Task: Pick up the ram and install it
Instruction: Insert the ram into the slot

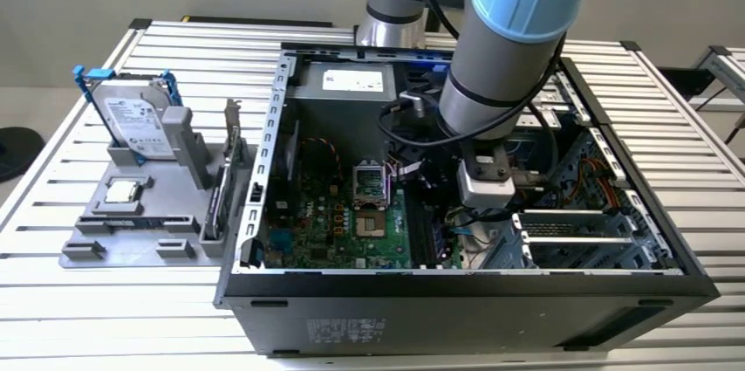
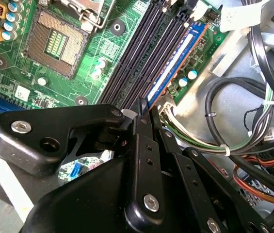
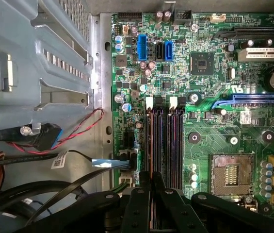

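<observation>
Seating looks like the step in hand: the gripper (image 2: 144, 109), fingers closed, grips the ram (image 2: 175, 63) around its middle, which stands in the outermost memory slot (image 2: 168, 73) of the motherboard (image 2: 103, 53). Judging by this, even downward pressure is needed.

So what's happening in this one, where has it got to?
The arm has reached down into the open computer case. Its gripper sits with fingers closed around the middle of the ram, which stands in the outermost memory slot on the motherboard. The CPU socket beside the slots is empty.
</observation>
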Motion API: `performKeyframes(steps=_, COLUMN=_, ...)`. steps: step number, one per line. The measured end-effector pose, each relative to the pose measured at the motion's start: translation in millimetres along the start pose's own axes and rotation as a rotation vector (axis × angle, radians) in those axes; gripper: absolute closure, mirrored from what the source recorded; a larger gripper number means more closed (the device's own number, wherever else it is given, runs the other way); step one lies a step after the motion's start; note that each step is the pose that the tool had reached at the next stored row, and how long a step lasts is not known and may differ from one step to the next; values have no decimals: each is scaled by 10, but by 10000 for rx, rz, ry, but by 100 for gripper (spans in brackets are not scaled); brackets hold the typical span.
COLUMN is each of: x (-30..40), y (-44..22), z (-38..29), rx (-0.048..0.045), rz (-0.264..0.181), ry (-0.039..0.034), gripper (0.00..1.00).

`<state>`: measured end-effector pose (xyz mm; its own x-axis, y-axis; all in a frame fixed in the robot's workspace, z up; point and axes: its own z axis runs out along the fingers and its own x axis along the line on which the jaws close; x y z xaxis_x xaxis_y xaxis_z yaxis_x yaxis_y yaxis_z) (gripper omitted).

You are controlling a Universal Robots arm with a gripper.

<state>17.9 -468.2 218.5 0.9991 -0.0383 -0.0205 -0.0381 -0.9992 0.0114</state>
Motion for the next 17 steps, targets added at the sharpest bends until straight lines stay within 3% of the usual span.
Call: performKeyframes(steps=17, x=1, y=2, z=17, rx=-49, rz=1, ry=-70, gripper=100)
